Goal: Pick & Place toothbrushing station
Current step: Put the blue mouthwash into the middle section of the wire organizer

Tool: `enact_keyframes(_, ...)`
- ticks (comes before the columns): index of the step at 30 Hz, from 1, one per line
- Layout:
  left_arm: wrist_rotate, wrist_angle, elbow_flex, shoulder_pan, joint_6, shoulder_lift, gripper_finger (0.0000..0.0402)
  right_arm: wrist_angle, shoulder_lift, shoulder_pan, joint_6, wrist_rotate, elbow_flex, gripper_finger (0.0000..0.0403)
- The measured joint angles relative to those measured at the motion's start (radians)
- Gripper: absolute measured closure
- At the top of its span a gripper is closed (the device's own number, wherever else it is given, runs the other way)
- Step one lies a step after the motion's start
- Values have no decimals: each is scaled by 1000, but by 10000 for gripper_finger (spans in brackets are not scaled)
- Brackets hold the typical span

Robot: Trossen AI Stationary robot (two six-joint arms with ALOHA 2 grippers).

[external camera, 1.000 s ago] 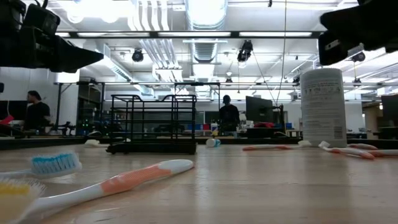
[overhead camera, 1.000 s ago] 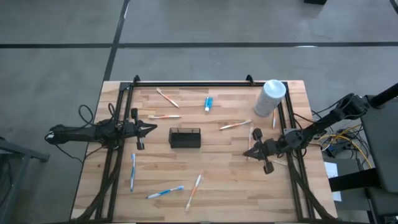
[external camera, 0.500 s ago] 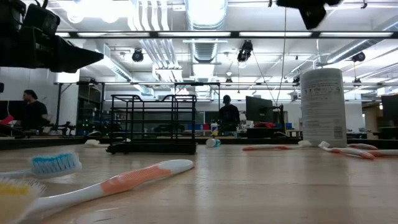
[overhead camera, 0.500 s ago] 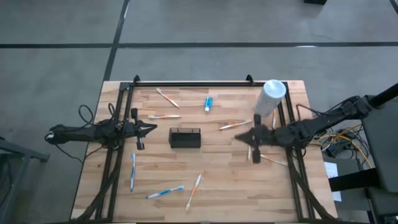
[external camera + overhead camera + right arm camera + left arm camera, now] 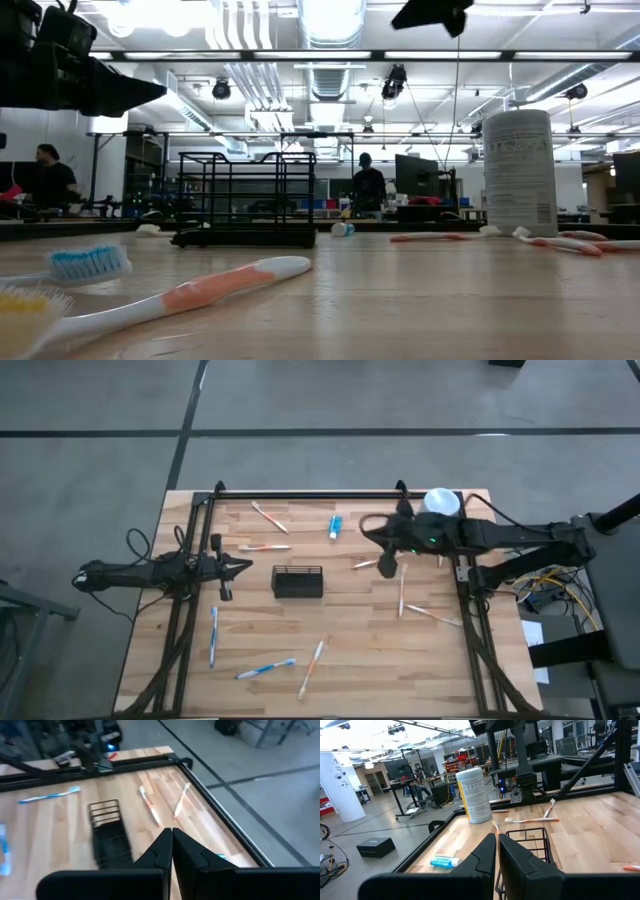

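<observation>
From overhead I see the small black rectangular wire-mesh basket (image 5: 298, 581) sitting upright on the pale wooden worktop (image 5: 350, 660), about midway between the near and far edges and a little toward the left edge. Nothing is touching it.

My right gripper (image 5: 366, 523) is out over the worktop near the far edge, beyond the basket and toward the right edge, raised clear of the surface; its wrist camera shows the two dark fingers (image 5: 157, 852) pressed together with nothing between them, and the basket (image 5: 109, 837) well ahead on the wood. In the level view that gripper (image 5: 432, 12) hangs high above the table.

My left gripper (image 5: 245, 566) waits near the left edge, just beside the basket's left end but apart from it. Its fingers (image 5: 485, 857) lie tight against each other, empty, with the basket (image 5: 527, 842) just beyond the tips.

The tall white-topped cylindrical canister (image 5: 440, 506) stands at the far right corner, close by the right arm. A small blue-and-white toothpaste tube (image 5: 334, 526) lies near the far edge. Plastic toothbrushes lie scattered: an orange-and-white one (image 5: 314, 664) and a blue-and-white one (image 5: 265, 669) near the near edge, another blue one (image 5: 213, 635) toward the left edge.
</observation>
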Motion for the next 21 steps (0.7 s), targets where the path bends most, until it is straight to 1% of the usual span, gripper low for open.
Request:
enact_keyframes(4,0,0,0,0,0,0,376,3,114,-61,58,0,85,394)
enact_keyframes(9,0,0,0,0,0,0,376,-2,261,-113,221,-1,203,394)
enact_keyframes(13,0,0,0,0,0,0,376,0,363,-140,264,0,300,394)
enact_keyframes(18,0,0,0,0,0,0,376,-56,468,-159,338,0,398,394)
enact_keyframes(21,0,0,0,0,0,0,376,-107,512,-170,415,0,433,394)
